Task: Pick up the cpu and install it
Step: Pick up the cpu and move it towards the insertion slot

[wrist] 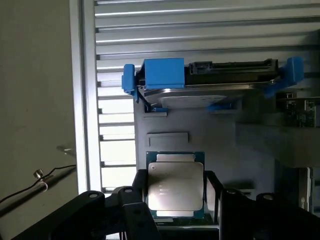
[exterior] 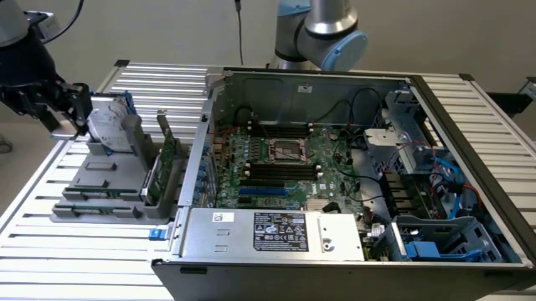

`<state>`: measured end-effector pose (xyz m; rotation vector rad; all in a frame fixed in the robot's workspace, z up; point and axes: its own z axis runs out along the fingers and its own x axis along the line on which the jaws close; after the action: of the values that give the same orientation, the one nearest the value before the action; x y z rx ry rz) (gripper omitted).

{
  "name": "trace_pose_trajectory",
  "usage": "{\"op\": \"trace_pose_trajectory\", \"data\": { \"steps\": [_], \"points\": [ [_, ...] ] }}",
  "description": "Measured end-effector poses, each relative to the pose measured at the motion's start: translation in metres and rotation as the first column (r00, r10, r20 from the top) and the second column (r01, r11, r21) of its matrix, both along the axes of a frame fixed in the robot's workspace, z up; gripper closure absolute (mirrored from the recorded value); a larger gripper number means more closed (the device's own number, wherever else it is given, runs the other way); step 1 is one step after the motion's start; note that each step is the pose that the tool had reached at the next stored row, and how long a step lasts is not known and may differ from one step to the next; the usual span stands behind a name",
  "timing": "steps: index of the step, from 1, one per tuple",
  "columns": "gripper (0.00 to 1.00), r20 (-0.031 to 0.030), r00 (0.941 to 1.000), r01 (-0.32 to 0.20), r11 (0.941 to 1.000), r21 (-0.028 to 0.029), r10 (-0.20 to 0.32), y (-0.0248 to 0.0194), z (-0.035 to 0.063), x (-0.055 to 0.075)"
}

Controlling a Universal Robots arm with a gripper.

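The cpu, a small square chip with a pale metal top on a green edge, sits between the two black fingers of my gripper; the fingers press on its two side edges. In the exterior view my gripper hovers at the far left end of the grey parts holder, beside the upright hard drive. The square metal-framed socket lies in the middle of the green motherboard, well off to the exterior view's right of the gripper.
The hard drive with blue rails stands just beyond the cpu in the wrist view. An upright card stands in the holder. The open computer case holds cables, a power supply and drive bays on a slatted table.
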<state>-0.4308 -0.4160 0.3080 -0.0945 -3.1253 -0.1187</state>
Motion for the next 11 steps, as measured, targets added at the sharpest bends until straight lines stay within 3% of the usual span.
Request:
{"op": "trace_pose_trajectory", "data": {
  "steps": [3, 11],
  "points": [
    [0.45, -0.0041, 1.0000, 0.000, 1.0000, 0.0001, 0.000, 0.0001, 0.0131, 0.007],
    [0.45, -0.0339, 0.9994, 0.000, 1.0000, 0.0043, 0.000, -0.0001, 0.0371, 0.039]
  ]
}}
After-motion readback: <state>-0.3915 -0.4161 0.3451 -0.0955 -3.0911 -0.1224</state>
